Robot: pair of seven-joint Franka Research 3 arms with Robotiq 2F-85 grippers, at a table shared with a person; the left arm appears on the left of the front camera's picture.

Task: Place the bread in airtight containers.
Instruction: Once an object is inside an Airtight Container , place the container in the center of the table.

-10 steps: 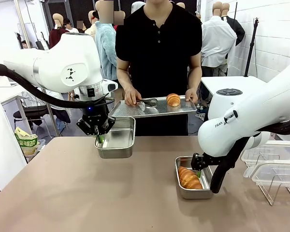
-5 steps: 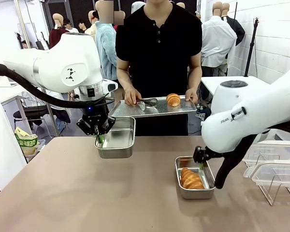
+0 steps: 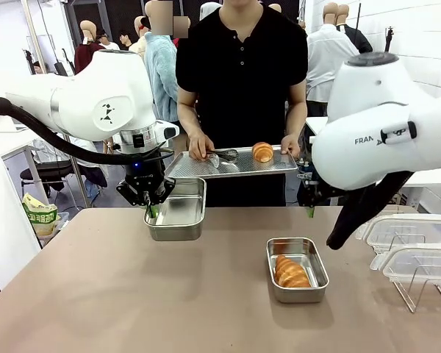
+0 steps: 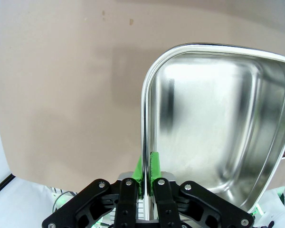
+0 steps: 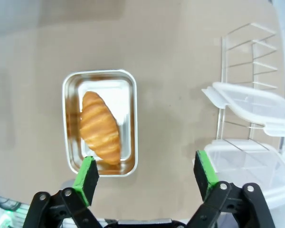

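Bench (image 3: 95, 294) open at left and front. Lid rack (image 3: 419, 268) blocks the right edge, filled tin (image 3: 298, 297) sits near it; person's tray (image 3: 198, 169) bars the far side.

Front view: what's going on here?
The left claw is shut on the rim of an empty steel tin, holding it at the far edge of the table, just below the steel tray that a person holds. That tray carries a croissant and tongs. The right claw hangs open above a second tin with another croissant in it. Clear lids sit on a wire rack; neither tin is lidded.
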